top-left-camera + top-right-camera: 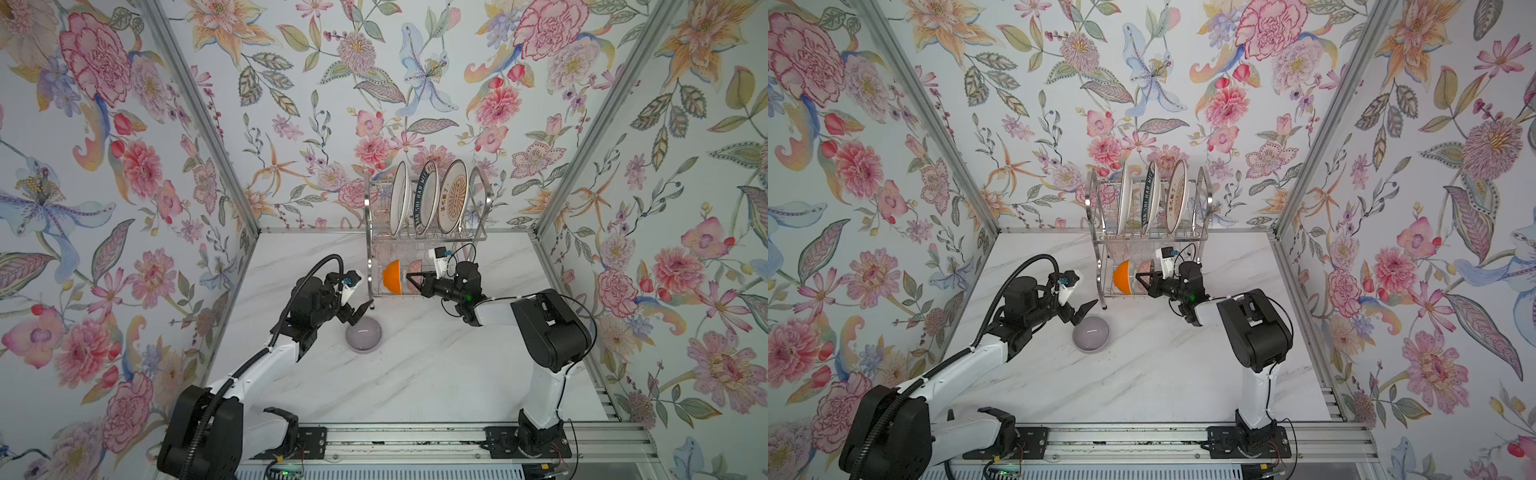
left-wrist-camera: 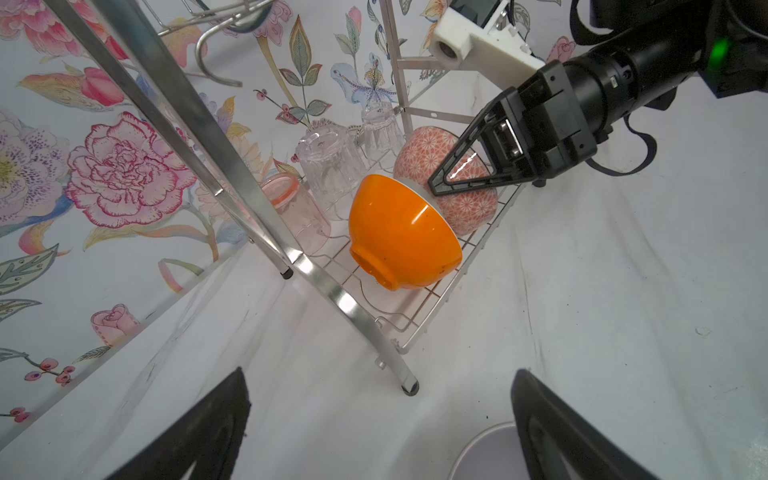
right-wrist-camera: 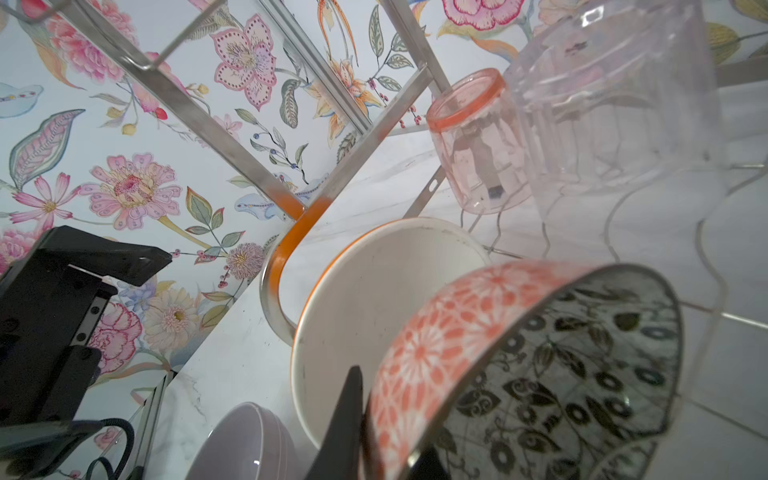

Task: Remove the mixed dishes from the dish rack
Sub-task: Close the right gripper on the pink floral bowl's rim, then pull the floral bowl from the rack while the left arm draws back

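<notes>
Pink-patterned bowl (image 2: 469,208), partly behind orange bowl (image 2: 399,232), grasped by right tool (image 2: 436,187); left tool (image 1: 360,312) released.

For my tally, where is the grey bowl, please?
The grey bowl sits on the table, left of centre in both top views, beside the left gripper, near the rack.

Walls on three sides: pastel floral wallpaper (image 1: 291,62). Silver aluminium extrusion posts (image 1: 199,112) in both back corners. White marble-pattern tabletop (image 1: 415,374), evenly lit. Aluminium rail (image 1: 415,440) along its front edge.
</notes>
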You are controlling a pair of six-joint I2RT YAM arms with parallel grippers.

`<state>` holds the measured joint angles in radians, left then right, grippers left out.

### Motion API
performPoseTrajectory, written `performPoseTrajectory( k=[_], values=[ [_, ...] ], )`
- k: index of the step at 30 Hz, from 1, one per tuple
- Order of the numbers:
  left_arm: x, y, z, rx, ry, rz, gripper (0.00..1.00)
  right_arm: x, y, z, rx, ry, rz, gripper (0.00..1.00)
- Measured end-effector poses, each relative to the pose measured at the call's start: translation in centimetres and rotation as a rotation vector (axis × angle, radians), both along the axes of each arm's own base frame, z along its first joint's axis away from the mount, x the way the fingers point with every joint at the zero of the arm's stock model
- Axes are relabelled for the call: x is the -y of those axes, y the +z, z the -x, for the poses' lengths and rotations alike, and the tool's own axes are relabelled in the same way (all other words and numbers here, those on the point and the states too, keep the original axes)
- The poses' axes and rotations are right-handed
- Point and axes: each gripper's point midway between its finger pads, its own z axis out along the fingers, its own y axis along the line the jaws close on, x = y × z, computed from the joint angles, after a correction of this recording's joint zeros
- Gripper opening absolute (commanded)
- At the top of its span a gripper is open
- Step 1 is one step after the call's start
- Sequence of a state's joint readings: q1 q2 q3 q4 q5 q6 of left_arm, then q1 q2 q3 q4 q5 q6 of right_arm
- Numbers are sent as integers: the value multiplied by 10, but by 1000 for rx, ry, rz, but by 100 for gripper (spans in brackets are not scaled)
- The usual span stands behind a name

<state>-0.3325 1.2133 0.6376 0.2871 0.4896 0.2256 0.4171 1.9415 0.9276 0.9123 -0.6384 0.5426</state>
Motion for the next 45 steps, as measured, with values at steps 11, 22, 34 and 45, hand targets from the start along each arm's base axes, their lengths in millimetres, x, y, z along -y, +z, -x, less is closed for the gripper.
performPoseTrajectory(
  k=[11,22,34,45],
  values=[
    [-1,0,1,-6,5,-8,99,8,1,-4,-25,28,-95,0],
    [-1,3,0,-1,5,-6,99,10,11,-6,-23,26,-152,0],
    [-1,6,0,7,6,-3,99,10,16,2,-23,45,-189,0],
    [-1,10,1,16,6,0,99,12,26,11,45,59,-218,0]
  ],
)
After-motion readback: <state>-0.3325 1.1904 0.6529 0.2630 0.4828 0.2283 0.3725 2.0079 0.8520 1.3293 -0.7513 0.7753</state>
